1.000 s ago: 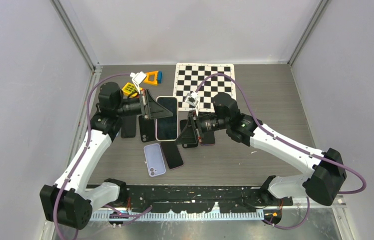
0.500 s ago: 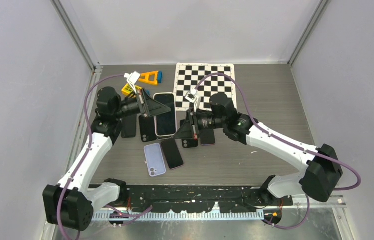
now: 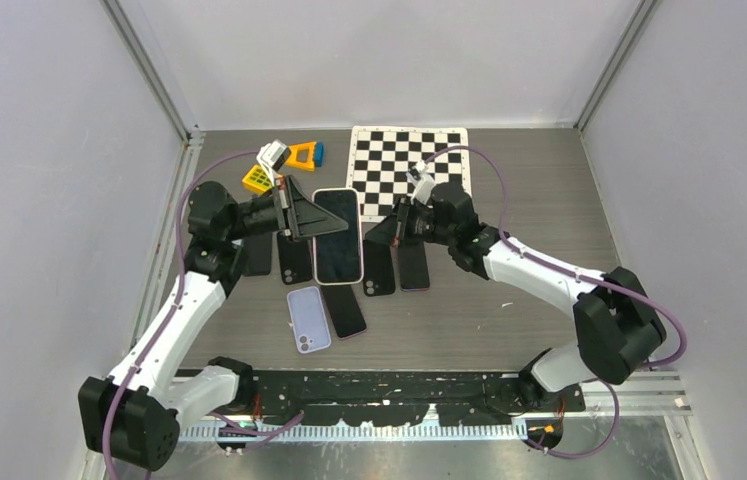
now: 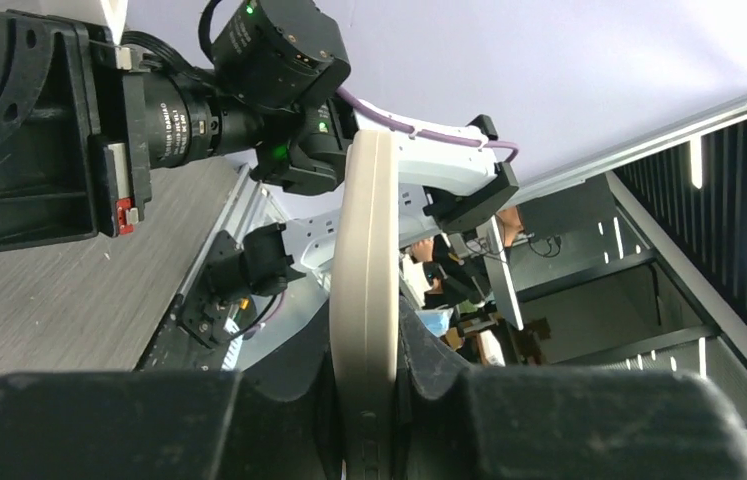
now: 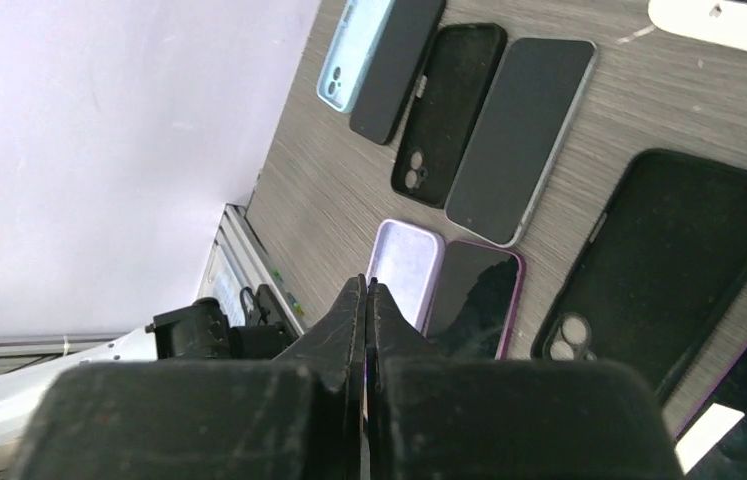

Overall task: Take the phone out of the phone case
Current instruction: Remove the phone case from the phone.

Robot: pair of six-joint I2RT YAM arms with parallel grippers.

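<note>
While the left gripper (image 4: 367, 395) clamps the cased phone (image 4: 367, 230) edge-on, the right gripper (image 5: 365, 300) is clenched shut.

Checkerboard (image 3: 419, 160) at back of table (image 3: 549, 190), toys (image 3: 302, 155) left of it, cased phone (image 3: 341, 245) just before it, other phones (image 3: 381, 272) in a row on both sides, two more phones (image 3: 308, 318) side by side nearer front

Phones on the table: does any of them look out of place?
Yes. The cream-cased phone is clamped at its side by the left gripper and appears raised, while the other phones lie flat on the table.
</note>
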